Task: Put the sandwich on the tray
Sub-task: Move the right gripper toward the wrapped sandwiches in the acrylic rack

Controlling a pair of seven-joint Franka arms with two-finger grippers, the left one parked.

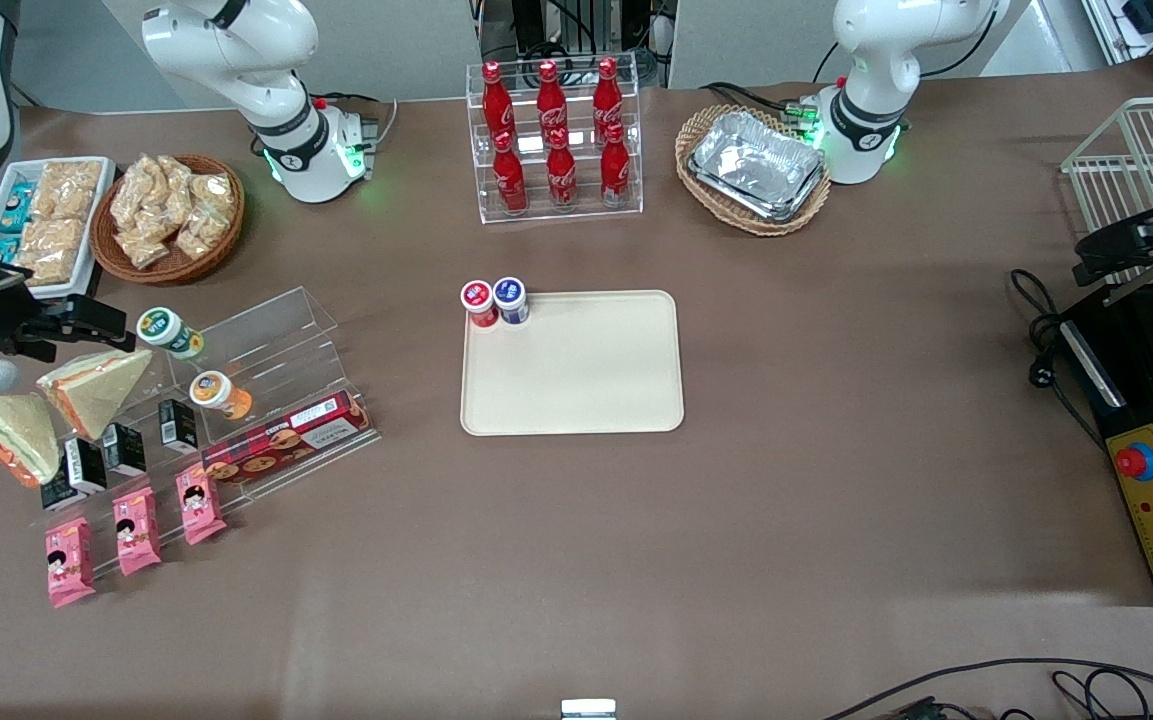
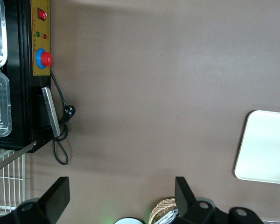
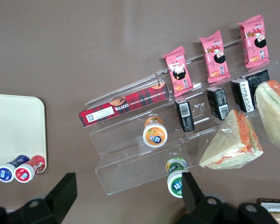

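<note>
Brown table. Hand, fingers apart, hovers above acrylic rack. Sandwich lies beside it, well apart from tray. Red box reads "Walkers chocolate chip shortbread".

"WALKERS CHOCOLATE CHIP SHORTBREAD" on the red tartan box, Coca-Cola script on the red bottles

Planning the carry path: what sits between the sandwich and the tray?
Front view: between sandwich and tray, the other wedge, then a clear stepped rack holding a shortbread box. The open gripper hangs beside that wedge.
</note>
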